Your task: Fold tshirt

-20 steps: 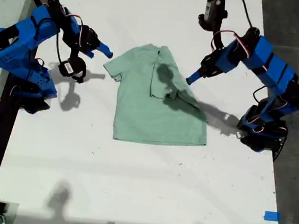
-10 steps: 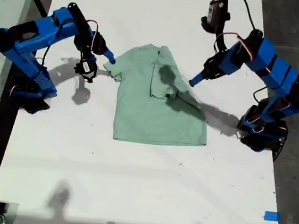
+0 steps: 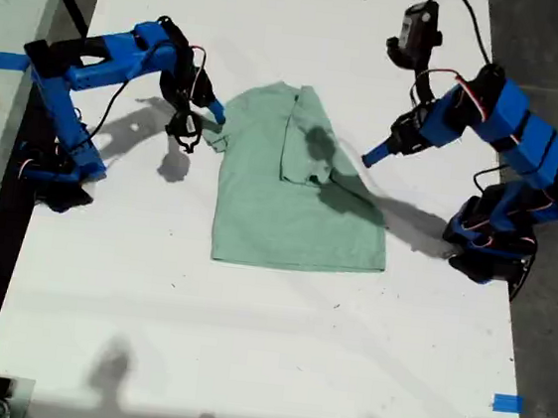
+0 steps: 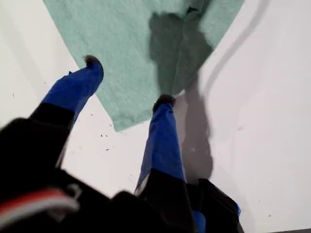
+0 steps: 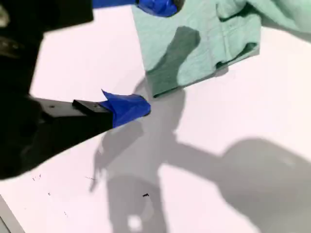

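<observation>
The tshirt (image 3: 294, 206) lies flat in the middle of the white table (image 3: 245, 345), with one sleeve folded in on the exterior view's right. My second end effector (image 3: 214, 117) is at the other sleeve (image 3: 217, 135) on the exterior view's left, its jaws apart, one fingertip over the cloth and one just beside the hem, gripping nothing. My first end effector (image 3: 371, 159) hangs near the folded side, jaws wide apart and empty.

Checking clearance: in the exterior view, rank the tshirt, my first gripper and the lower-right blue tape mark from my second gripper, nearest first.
1. tshirt, at my second gripper.
2. my first gripper, across the shirt.
3. blue tape mark, exterior view's lower right.
</observation>
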You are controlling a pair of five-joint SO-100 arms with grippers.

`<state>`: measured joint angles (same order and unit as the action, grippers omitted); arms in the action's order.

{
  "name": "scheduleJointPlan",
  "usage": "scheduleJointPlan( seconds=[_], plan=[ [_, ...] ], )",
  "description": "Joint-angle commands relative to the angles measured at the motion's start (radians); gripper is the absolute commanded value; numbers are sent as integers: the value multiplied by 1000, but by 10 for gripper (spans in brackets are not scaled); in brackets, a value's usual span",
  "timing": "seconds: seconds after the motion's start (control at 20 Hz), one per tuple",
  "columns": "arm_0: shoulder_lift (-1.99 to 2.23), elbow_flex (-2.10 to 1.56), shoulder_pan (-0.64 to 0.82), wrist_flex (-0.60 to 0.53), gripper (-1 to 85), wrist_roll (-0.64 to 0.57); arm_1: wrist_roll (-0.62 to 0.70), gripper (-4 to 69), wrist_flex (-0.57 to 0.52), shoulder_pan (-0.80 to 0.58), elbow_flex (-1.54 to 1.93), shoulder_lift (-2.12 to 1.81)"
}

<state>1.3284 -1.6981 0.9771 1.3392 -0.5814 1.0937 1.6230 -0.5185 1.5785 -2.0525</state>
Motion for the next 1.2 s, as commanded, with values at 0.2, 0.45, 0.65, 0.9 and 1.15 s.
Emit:
scheduleJointPlan(
  seconds=[0.2,0.45,0.65,0.9,1.15],
  plan=[
    [-232,192,44,-12,202,-35,-28,249,-69,8,120,-172],
    [-262,224,29,-6,19,-31,-26,246,-86,0,172,-216],
    [-55,66,75,-18,2,-31,-31,245,-86,0,193,-242],
    [368,-183,101,-40,1,9,-44,238,-92,0,247,-290],
    [181,224,-114,57,1,83,-54,218,-95,5,253,-290]
  ],
)
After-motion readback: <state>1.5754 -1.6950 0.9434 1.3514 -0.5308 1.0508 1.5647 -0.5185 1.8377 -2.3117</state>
